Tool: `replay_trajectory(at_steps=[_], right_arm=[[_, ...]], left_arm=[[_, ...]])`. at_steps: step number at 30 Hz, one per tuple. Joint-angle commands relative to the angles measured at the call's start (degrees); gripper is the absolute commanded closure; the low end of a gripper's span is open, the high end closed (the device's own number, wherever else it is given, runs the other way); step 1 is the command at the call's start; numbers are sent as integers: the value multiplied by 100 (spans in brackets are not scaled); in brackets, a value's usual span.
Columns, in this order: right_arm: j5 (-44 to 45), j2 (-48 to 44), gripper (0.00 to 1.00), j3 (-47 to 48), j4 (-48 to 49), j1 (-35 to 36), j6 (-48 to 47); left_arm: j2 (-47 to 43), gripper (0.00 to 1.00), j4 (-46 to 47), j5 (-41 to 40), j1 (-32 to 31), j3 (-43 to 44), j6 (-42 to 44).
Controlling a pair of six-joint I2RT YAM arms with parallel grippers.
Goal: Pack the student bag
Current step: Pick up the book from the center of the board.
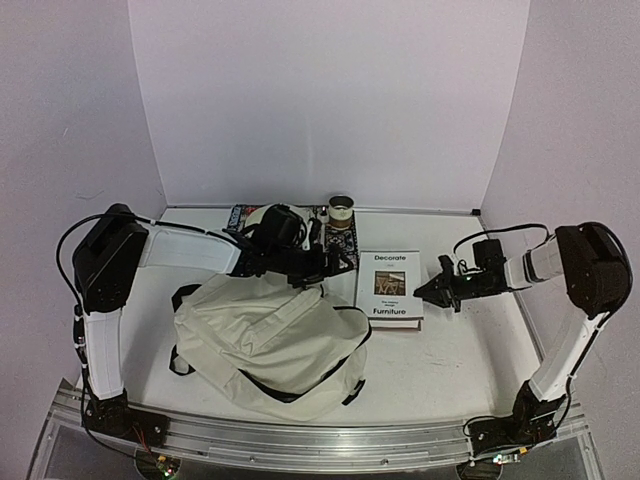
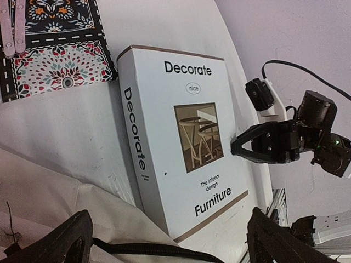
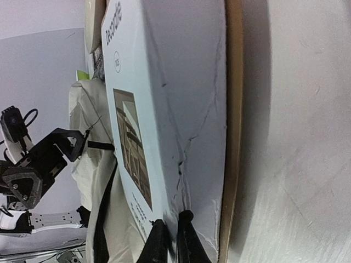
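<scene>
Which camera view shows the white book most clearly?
The left wrist view: the book lies nearly whole, cover and spine readable. The top view shows it small beside the bag. The right wrist view shows it steeply slanted, very close.

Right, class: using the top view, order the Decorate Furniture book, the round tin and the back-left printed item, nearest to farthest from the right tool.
1. Decorate Furniture book, just left of the right tool.
2. Round tin, by the back wall.
3. Printed item, back left.
</scene>
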Motion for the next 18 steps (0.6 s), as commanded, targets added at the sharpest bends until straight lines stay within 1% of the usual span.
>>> replay_trajectory(at_steps=[1, 7, 18], right_arm=[[-531, -767, 100, 323, -20, 18, 223], [-706, -1336, 100, 466, 1, 24, 551], [-933, -1910, 100, 616, 245, 350, 985]], left_arm=[[-477, 1, 191, 85, 99, -70, 122], [-552, 1, 209, 229, 127, -26, 72], [-607, 1, 617, 938, 128, 118, -102]])
